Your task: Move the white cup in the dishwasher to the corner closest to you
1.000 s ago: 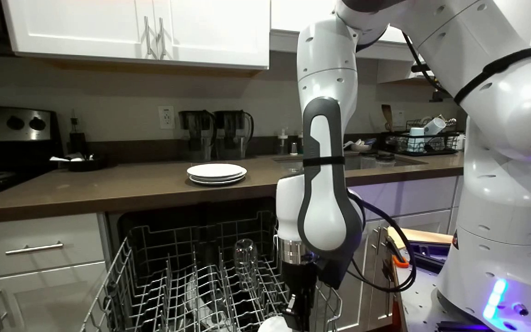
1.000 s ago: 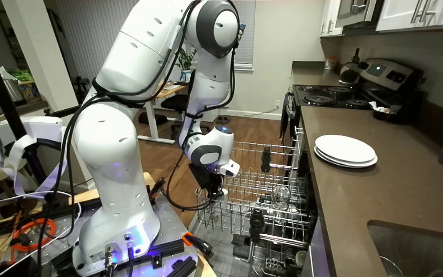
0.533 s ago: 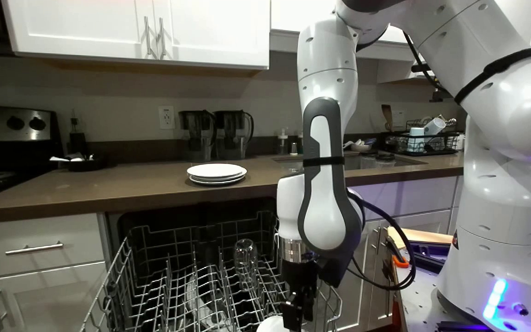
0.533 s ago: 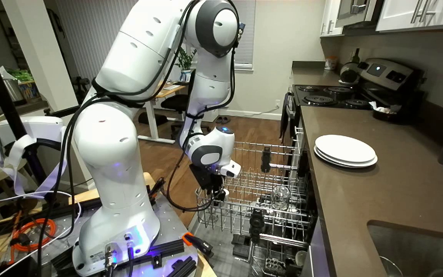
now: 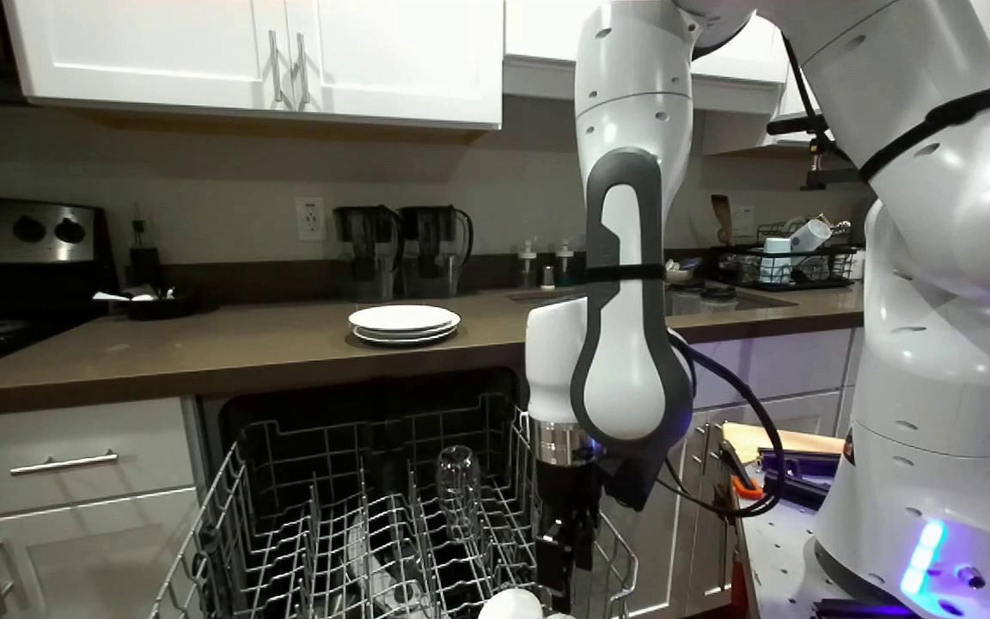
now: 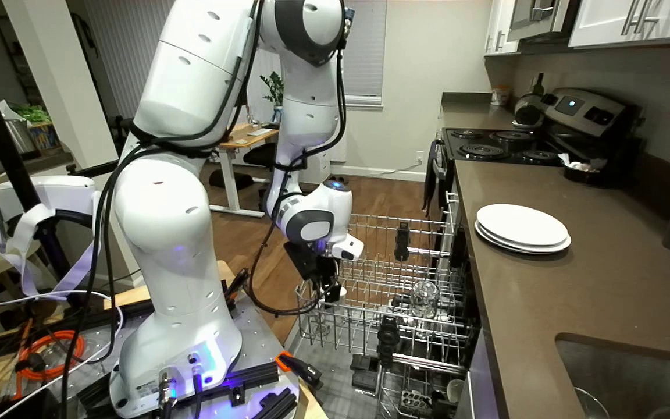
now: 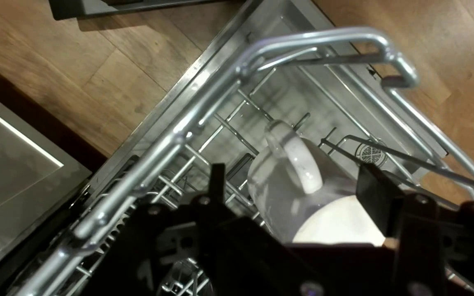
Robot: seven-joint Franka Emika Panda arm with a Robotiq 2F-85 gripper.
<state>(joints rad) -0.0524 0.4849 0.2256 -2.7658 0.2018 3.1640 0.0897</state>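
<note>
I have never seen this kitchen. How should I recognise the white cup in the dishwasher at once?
Below the brown counter, find the dishwasher with its wire rack pulled out. In the wrist view, the white cup is near the rack's corner. Unlike the clear glass deeper in the rack, it is opaque, with a looped handle.

You have one white mug point(image 7: 290, 201) in the dishwasher rack point(image 7: 185, 126), two pitchers point(image 5: 366, 236), two soap dispensers point(image 5: 527, 266) to the right of them, at least two stacked plates point(image 6: 521, 226), and four coil burners point(image 6: 482, 151) on the stove point(image 6: 513, 149).
</note>
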